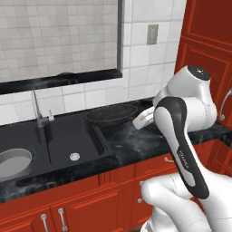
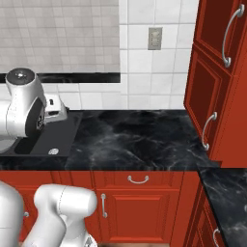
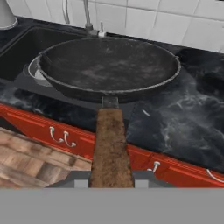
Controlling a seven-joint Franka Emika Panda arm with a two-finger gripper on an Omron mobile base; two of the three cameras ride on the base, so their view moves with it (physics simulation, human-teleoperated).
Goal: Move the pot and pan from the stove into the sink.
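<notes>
Dark speckled pan [image 3: 109, 65] is up in the air, carried by its long brown handle [image 3: 111, 148], which runs straight down into the tool [image 3: 111, 183] at the bottom of the hand view. Tool is clamped on the handle end, 1 finger each side, handle filling the gap. In the left base view the pan [image 1: 112, 114] hangs over the right edge of the sink [image 1: 63, 136], partly above the right basin and partly above the marbled desk [image 1: 136, 145]; handle end hidden behind the white arm. Pan sits roughly level, no visible contact with desk or sink. Grey pot [image 1: 15, 164] is down in the left basin, only part showing at the frame's left edge; its rim also peeks out from behind the pan's left edge in the hand view [image 3: 6, 15]. Chrome faucet [image 1: 37, 108] stands behind the divider between the 2 basins. Red cabinets [image 1: 90, 204] below the desk, white tile wall behind.
</notes>
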